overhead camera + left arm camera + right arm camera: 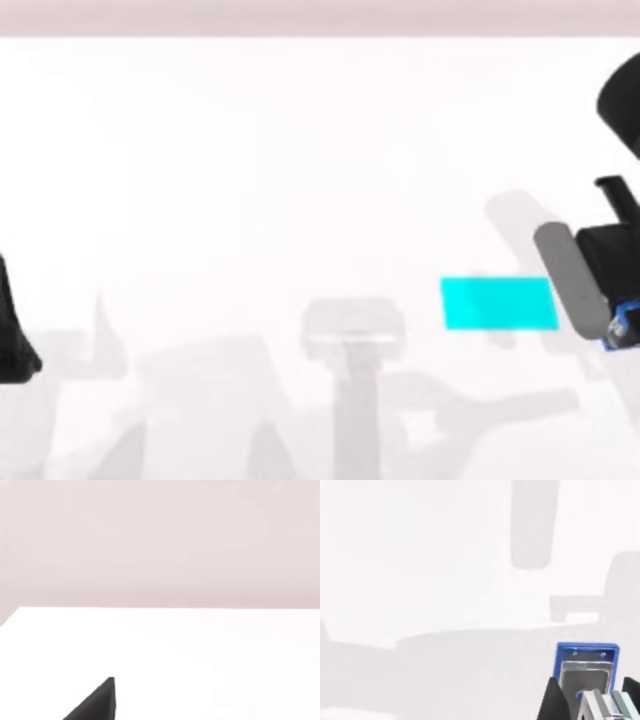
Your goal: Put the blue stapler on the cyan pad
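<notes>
Table (300, 180): big, white, mostly bare.
Right arm (600, 260): at the table's right edge, just right of the pad.
Left arm (15, 340): parked at the left edge; can't tell how its pincer is.
Cyan pad (499, 303): lies flat on the table's right side.
Right pincer (590, 700): clenched around the stapler.
Blue stapler (587, 665): held between the fingers, beside the pad, not on it.
</notes>
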You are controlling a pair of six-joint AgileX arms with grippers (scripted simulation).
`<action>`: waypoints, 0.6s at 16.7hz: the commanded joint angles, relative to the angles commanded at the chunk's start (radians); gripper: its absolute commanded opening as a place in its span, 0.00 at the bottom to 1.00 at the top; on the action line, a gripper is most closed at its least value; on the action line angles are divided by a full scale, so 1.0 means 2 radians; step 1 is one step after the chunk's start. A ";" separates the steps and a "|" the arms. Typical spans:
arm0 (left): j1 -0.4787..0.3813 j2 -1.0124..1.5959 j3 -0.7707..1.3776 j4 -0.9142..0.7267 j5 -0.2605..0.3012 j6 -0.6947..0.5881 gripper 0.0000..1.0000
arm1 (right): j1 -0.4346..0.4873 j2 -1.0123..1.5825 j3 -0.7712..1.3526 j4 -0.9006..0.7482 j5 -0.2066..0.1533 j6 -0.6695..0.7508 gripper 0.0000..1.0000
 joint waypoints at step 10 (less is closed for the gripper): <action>0.000 0.000 0.000 0.000 0.000 0.000 1.00 | -0.002 0.040 0.080 0.038 0.027 0.282 0.00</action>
